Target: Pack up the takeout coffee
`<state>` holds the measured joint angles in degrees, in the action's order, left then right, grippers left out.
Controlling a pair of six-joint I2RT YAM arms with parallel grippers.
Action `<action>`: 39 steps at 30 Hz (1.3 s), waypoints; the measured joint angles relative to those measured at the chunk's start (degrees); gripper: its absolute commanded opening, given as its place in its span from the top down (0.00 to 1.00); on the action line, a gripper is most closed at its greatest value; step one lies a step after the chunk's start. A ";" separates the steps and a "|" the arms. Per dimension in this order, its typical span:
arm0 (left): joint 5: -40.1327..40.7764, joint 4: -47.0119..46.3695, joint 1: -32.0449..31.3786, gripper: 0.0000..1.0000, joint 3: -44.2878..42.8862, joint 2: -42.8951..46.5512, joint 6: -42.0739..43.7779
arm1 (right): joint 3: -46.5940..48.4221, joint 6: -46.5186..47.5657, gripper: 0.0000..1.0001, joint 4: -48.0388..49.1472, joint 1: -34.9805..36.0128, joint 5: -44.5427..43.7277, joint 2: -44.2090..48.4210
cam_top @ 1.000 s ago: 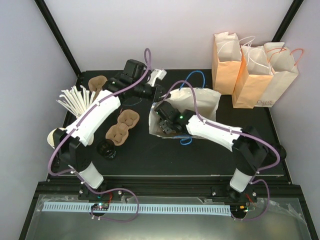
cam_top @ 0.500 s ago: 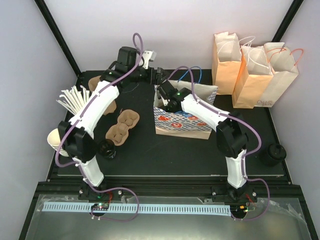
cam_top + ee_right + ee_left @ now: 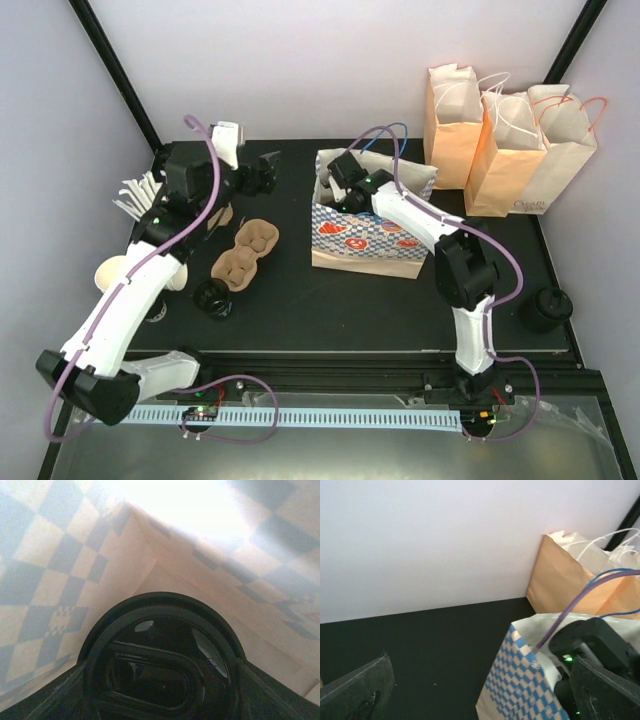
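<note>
The takeout coffee (image 3: 160, 630), a small black cup with a round black lid, fills the lower half of the right wrist view. It sits between the two fingers of my right gripper (image 3: 160, 682), which is shut on it. Both are down inside the blue-and-white checked paper bag (image 3: 365, 240), whose inner walls (image 3: 75, 555) surround the cup. From above, my right gripper (image 3: 342, 192) dips into the bag's mouth and the cup is hidden. My left gripper (image 3: 262, 172) hangs open and empty, left of the bag. The left wrist view shows that gripper (image 3: 480, 680) and the bag's corner (image 3: 530, 680).
A brown pulp cup carrier (image 3: 243, 255) lies left of the bag, with a black lidded cup (image 3: 213, 298) in front of it. Another black cup (image 3: 545, 308) stands at the right edge. Cream cups (image 3: 115, 272) and white sticks (image 3: 135, 190) are far left. Tan bags (image 3: 500, 140) stand back right.
The bag went from lying open on its side to standing upright. My left gripper opened, let go of the bag's rim and drew back to the left. The right gripper stayed in the bag.
</note>
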<state>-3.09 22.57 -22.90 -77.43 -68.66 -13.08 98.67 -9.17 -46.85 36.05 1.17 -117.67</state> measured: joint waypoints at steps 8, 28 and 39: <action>4.79 0.02 1.46 0.01 5.55 6.38 0.13 | -14.10 -1.22 0.54 12.33 3.39 -5.46 8.15; 2.99 0.57 2.32 0.01 6.75 6.69 -0.50 | -17.97 -3.34 0.53 19.82 3.06 -5.66 8.68; 2.58 1.60 2.32 0.01 6.69 6.60 -0.70 | -11.89 -3.39 0.50 15.93 5.44 -11.37 4.57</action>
<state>-0.51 24.16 -20.58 -70.74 -62.06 -13.78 86.78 -12.56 -30.92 41.50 -10.20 -113.10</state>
